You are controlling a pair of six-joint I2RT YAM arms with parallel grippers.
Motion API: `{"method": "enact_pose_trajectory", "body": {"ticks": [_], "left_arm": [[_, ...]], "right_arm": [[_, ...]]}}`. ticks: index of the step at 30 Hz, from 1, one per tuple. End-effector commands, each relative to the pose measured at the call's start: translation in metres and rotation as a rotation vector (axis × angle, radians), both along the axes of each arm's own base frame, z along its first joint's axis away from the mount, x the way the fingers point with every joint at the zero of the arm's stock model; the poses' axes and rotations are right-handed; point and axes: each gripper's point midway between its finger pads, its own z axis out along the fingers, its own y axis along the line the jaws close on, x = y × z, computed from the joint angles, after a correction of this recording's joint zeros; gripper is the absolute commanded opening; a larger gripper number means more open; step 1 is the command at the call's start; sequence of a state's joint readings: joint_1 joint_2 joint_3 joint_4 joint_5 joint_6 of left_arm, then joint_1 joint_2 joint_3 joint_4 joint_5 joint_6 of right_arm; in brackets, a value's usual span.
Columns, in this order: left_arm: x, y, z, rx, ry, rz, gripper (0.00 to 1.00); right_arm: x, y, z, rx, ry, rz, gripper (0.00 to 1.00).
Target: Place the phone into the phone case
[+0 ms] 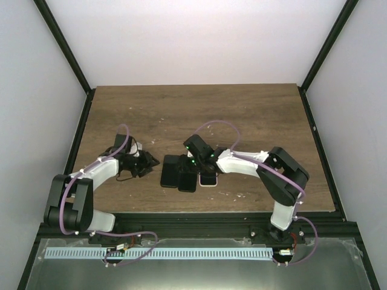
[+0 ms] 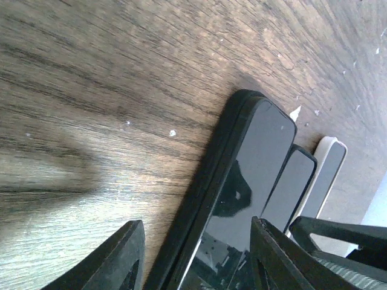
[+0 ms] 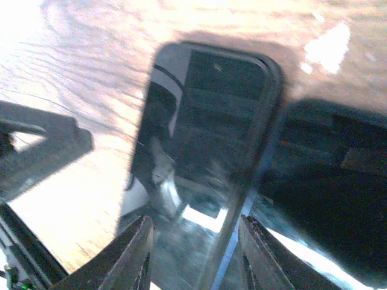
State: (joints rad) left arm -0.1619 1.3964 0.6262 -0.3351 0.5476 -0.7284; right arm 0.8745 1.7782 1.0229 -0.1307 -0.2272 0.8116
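Since the phone (image 3: 211,121) lies lengthwise ahead of the right gripper (image 3: 195,225) (jaws half-spread astride its end, grip unclear), that arm is nearer.

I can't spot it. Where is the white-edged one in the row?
In the top view, the white-edged one lies near the table's middle, rightmost in the row of three, right beside a black phone.

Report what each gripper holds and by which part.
Cannot be told. The left fingers flank the near end of the black phone, and the right fingers flank that of a blurred dark phone. Contact is unclear.
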Motion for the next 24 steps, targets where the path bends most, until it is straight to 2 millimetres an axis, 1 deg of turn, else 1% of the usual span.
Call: {"method": "enact_pose_trajectory", "body": {"ticks": [1, 2, 4, 5, 8, 12, 15, 16, 18, 21, 24], "left_arm": [[0.005, 0.001, 0.014, -0.030, -0.036, -0.016, 0.50], [0.004, 0.003, 0.014, -0.034, -0.036, -0.013, 0.51], [0.004, 0.010, 0.013, -0.032, -0.032, 0.001, 0.53], [0.003, 0.013, 0.012, -0.030, -0.031, 0.008, 0.55], [0.004, 0.023, 0.012, -0.024, -0.026, 0.039, 0.62], [0.002, 0.030, 0.014, -0.007, -0.021, 0.062, 0.67], [0.000, 0.030, 0.015, -0.007, -0.028, 0.058, 0.65], [-0.001, 0.031, 0.013, -0.005, -0.028, 0.054, 0.65], [-0.007, 0.030, 0.007, 0.000, 0.004, 0.039, 0.65], [-0.011, 0.031, -0.001, 0.014, 0.041, 0.017, 0.63], [-0.015, 0.030, -0.006, 0.010, 0.048, 0.018, 0.60]], "right_arm": [[0.010, 0.030, 0.014, 0.061, 0.012, -0.001, 0.40], [0.011, 0.031, 0.011, 0.056, 0.019, -0.009, 0.42], [0.013, 0.031, 0.005, 0.045, 0.027, -0.030, 0.48], [0.016, 0.030, 0.003, 0.036, 0.028, -0.048, 0.50], [0.020, 0.029, -0.002, 0.033, 0.035, -0.090, 0.51], [0.021, 0.030, -0.010, 0.023, 0.053, -0.109, 0.51], [0.021, 0.033, -0.019, 0.000, 0.067, -0.100, 0.51], [0.022, 0.036, -0.019, -0.003, 0.067, -0.098, 0.51], [0.022, 0.040, -0.022, -0.001, 0.073, -0.087, 0.52], [0.020, 0.056, -0.021, 0.053, 0.077, -0.034, 0.52], [0.020, 0.074, -0.017, 0.122, 0.079, 0.028, 0.52]]}}
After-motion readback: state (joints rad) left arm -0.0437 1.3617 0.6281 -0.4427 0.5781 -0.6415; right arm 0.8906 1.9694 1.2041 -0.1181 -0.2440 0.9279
